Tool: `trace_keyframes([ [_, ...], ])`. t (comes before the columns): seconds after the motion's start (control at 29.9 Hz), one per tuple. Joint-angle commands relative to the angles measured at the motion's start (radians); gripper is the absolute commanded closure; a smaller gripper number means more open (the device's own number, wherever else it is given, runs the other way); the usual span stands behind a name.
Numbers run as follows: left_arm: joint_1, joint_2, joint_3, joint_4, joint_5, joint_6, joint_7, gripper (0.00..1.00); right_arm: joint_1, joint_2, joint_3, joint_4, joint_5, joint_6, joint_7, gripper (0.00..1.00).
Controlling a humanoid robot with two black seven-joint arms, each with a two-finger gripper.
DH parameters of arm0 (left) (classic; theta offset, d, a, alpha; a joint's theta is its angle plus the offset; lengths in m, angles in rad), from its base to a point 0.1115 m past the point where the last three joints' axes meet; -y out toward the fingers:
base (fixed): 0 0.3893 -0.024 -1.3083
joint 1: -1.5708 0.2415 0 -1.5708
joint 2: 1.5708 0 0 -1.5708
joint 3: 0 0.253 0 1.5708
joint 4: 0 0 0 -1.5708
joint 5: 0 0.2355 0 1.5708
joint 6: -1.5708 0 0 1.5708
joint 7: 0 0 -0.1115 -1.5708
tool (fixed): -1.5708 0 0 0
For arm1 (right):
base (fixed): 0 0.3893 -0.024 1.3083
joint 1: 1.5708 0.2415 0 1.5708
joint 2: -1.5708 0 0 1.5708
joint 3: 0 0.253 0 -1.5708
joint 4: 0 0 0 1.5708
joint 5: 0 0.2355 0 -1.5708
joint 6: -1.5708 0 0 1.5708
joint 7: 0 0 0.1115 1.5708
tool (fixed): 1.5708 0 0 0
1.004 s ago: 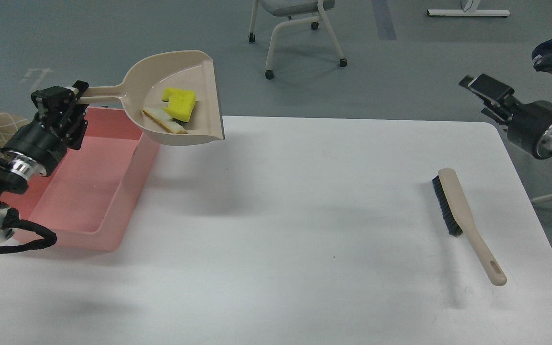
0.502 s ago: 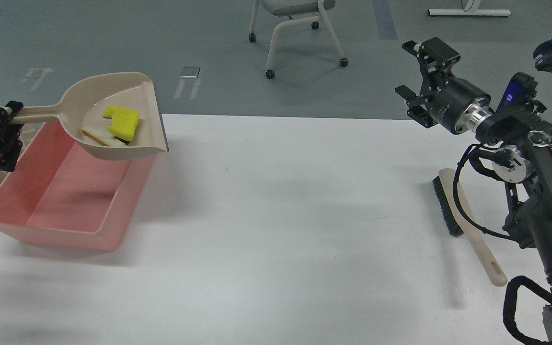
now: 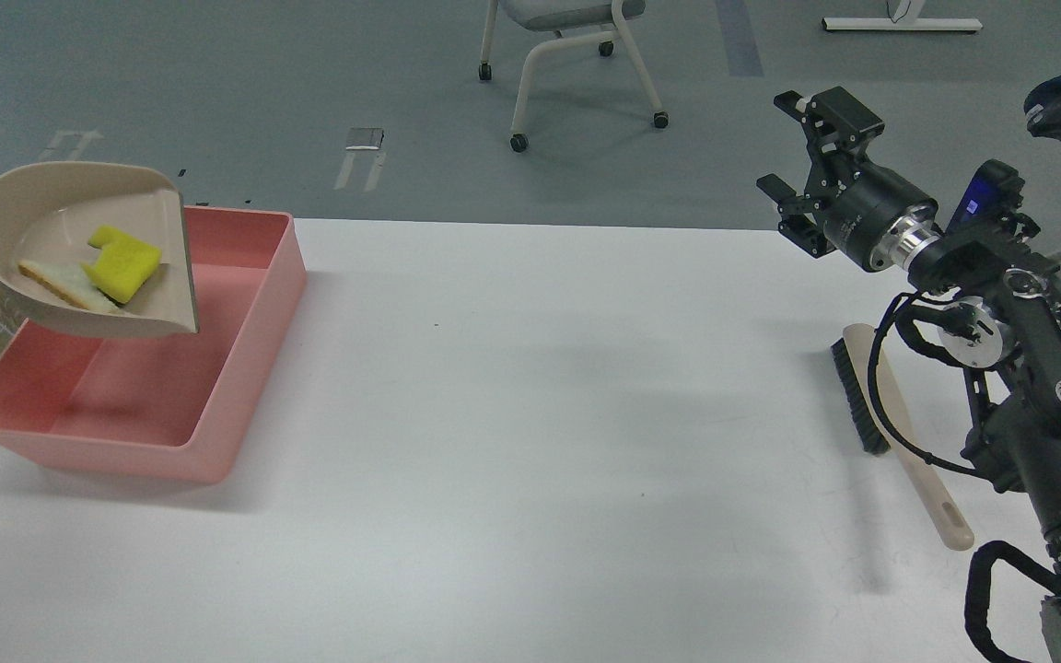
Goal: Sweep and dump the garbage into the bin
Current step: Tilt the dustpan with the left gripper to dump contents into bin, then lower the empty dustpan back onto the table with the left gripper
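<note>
The beige dustpan (image 3: 61, 249) hangs in the air over the far left part of the pink bin (image 3: 245, 304). Its handle runs off the left edge of the view. In the pan lie the yellow notched sponge piece (image 3: 122, 265) and the thin tan-and-white crust strip (image 3: 56, 284). My left gripper is out of view past the left edge. My right gripper (image 3: 802, 138) is open and empty, raised above the table's far right edge.
The beige hand brush with black bristles (image 3: 871, 405) lies on the white table (image 3: 540, 414) at the right, partly behind my right arm. A wheeled chair (image 3: 577, 55) stands on the floor beyond the table.
The dustpan has moved left with both scraps in it, from beside the bin to over it, and my left gripper has left the view. My right arm has swung in over the table's right side.
</note>
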Motion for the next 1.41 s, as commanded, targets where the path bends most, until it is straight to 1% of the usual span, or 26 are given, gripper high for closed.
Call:
trace_keyframes([
  [0.0, -0.035, 0.048, -0.008, 0.000, 0.122, -0.034, 0.000, 0.94, -0.028, 0.000, 0.003, 0.007, 0.026, 0.000, 0.014, 0.00],
  [0.07, -0.072, 0.051, -0.002, -0.003, 0.184, -0.043, 0.000, 0.94, -0.033, -0.002, 0.003, 0.009, 0.047, 0.000, 0.017, 0.00],
  [0.23, -0.089, 0.052, -0.002, -0.008, 0.362, -0.027, 0.000, 0.94, -0.030, -0.011, 0.006, 0.010, 0.092, 0.000, 0.017, 0.00],
  [0.4, -0.224, 0.060, -0.003, -0.018, 0.592, -0.019, 0.000, 0.94, -0.033, -0.026, 0.006, 0.010, 0.136, 0.000, 0.019, 0.00],
  [0.44, -0.257, 0.066, -0.003, -0.055, 0.639, -0.019, 0.000, 0.94, -0.034, -0.026, 0.004, 0.010, 0.138, 0.000, 0.019, 0.00],
  [0.57, -0.322, 0.120, -0.016, -0.156, 0.649, -0.019, 0.000, 0.94, -0.045, -0.028, 0.004, 0.012, 0.138, 0.000, 0.017, 0.00],
  [0.7, -0.365, 0.097, -0.019, -0.161, 0.514, -0.033, 0.000, 0.94, -0.045, -0.028, 0.007, 0.012, 0.139, 0.000, 0.019, 0.00],
  [0.77, -0.368, 0.056, -0.011, -0.161, 0.382, -0.047, 0.000, 0.93, -0.044, -0.026, 0.016, 0.012, 0.141, 0.000, 0.023, 0.00],
  [0.84, -0.365, -0.022, -0.002, -0.160, 0.247, -0.053, 0.000, 0.92, -0.042, -0.026, 0.048, 0.010, 0.144, 0.000, 0.061, 0.00],
  [0.94, -0.365, -0.107, -0.002, -0.160, 0.184, -0.045, 0.000, 0.92, -0.042, -0.023, 0.076, 0.009, 0.164, 0.000, 0.094, 0.00],
  [1.07, -0.360, -0.207, -0.002, -0.155, 0.118, -0.036, 0.000, 0.91, -0.044, -0.019, 0.085, 0.007, 0.208, 0.000, 0.098, 0.00],
  [1.1, -0.360, -0.256, -0.002, -0.153, 0.109, -0.027, 0.000, 0.91, -0.042, -0.020, 0.087, 0.004, 0.229, 0.000, 0.098, 0.00],
  [1.14, -0.360, -0.256, -0.002, -0.153, 0.109, -0.027, 0.000, 0.91, -0.042, -0.020, 0.087, 0.004, 0.230, 0.000, 0.098, 0.00],
  [1.21, -0.356, -0.369, 0.000, -0.153, 0.107, 0.007, 0.000, 0.91, -0.040, -0.019, 0.089, 0.004, 0.294, 0.000, 0.098, 0.00],
  [1.24, -0.351, -0.398, 0.001, -0.153, 0.107, 0.016, 0.000, 0.91, -0.040, -0.019, 0.089, 0.004, 0.309, 0.000, 0.098, 0.00],
  [1.31, -0.312, -0.525, 0.024, -0.153, 0.107, 0.068, 0.000, 0.89, -0.033, -0.019, 0.090, 0.004, 0.352, -0.050, 0.098, 0.00],
  [1.34, -0.311, -0.526, 0.024, -0.153, 0.107, 0.068, 0.000, 0.89, -0.033, -0.019, 0.090, 0.004, 0.352, -0.050, 0.098, 0.00],
  [1.37, -0.296, -0.579, 0.029, -0.143, 0.110, 0.090, 0.000, 0.89, -0.031, -0.017, 0.092, 0.004, 0.360, -0.070, 0.098, 0.00],
])
